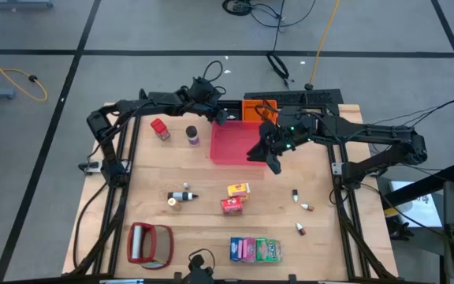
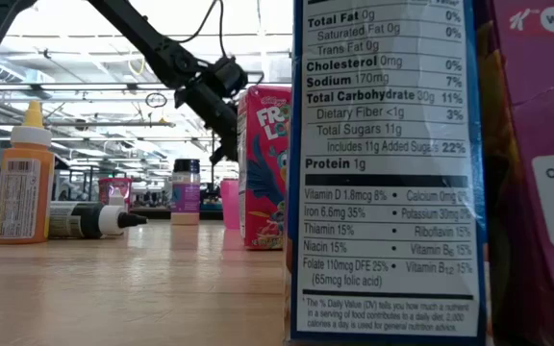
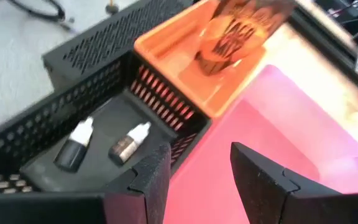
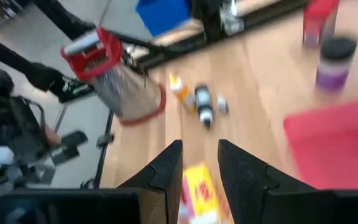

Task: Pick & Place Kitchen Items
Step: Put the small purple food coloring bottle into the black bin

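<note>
Your left gripper (image 1: 221, 117) hung part open and empty at the upper centre of the high view, over the black mesh bin (image 3: 55, 124) holding two small white-capped bottles (image 3: 73, 146). Your right gripper (image 1: 275, 164) stood narrowly parted, empty, near the square red tray (image 1: 228, 142). Reaching for the yellow carton (image 1: 238, 189) at centre, you risked clipping that tray.

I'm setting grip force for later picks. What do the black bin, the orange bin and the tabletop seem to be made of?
Black bin: probably matte moulded plastic, its walls perforated with small holes. Orange bin: likely smooth plastic with a slight sheen and a slotted side wall. Tabletop: light wood, its grain and plank lines visible, possibly butcher-block or laminate.
</note>
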